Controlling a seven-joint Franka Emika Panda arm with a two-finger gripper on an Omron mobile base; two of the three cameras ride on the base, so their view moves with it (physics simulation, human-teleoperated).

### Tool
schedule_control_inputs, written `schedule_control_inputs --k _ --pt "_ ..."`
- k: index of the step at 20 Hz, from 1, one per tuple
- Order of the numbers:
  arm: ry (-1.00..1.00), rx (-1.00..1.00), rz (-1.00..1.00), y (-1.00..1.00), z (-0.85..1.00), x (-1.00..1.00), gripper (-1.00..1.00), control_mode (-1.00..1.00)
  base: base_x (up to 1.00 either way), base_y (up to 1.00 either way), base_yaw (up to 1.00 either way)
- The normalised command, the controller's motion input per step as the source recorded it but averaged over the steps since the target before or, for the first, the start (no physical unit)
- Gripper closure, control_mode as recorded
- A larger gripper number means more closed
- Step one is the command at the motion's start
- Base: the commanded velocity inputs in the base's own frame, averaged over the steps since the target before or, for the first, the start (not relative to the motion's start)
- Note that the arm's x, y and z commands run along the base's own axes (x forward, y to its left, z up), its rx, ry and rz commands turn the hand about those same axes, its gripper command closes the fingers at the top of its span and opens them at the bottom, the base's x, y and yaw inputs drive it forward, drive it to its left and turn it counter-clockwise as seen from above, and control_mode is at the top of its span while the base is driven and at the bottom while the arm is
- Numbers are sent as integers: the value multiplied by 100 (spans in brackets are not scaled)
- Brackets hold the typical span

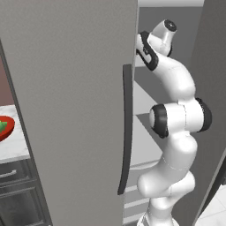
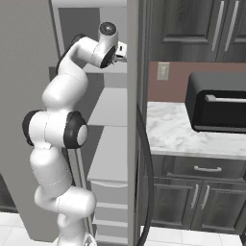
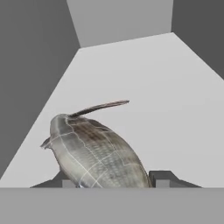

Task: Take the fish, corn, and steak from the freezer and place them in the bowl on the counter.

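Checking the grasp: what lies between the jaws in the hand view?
The grey scaled fish lies between the two dark fingertips on the pale freezer shelf; whether they pinch it is unclear.

A matt grey, scaly fish (image 3: pixel 98 153) lies on a smooth pale freezer (image 1: pixel 75 88) shelf. At nine o'clock, the glossy red bowl (image 1: pixel 5 129) sits on the veined marble counter (image 1: pixel 15 145).

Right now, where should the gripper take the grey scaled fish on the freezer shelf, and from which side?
Grip the grey scaled fish across its thick rounded body, not the thin dark fin sticking up behind. Come from the open front of the pale freezer shelf, as the gripper already does, its dark fingertips flanking the near end; walls seem to block the sides.
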Motion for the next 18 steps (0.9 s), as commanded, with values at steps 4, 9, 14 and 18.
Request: schedule_control_inputs --k 4,9,14,18 --pt "0 0 0 0 7 -58 100 -100 0 0 0" --pt "0 0 -1 0 11 -74 100 -100 0 0 0" --pt "0 0 -3 0 14 -88 100 -100 0 0 0" --pt "0 0 -8 0 4 -98 100 -100 0 0 0"
